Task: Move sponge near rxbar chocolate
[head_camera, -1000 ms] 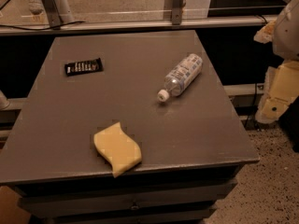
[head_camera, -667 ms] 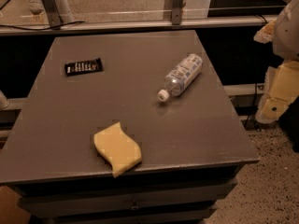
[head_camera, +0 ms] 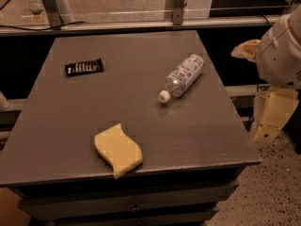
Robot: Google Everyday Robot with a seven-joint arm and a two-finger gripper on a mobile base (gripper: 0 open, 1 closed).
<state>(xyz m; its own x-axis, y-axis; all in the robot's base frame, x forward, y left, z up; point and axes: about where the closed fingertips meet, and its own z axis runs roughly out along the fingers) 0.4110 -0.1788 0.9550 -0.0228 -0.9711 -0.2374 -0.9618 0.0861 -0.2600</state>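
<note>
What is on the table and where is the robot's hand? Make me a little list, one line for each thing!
table: grey top, drawers below
sponge: pale yellow, wavy, lying flat at the table's front edge, left of the middle
rxbar chocolate: black wrapper, flat, back left of the table
bottle: clear with a white cap, on its side, right of the middle, cap pointing toward the front
gripper: cream-coloured, off the table's right side, touching none of these things
sponge to rxbar chocolate: far apart, not yet moved
</note>
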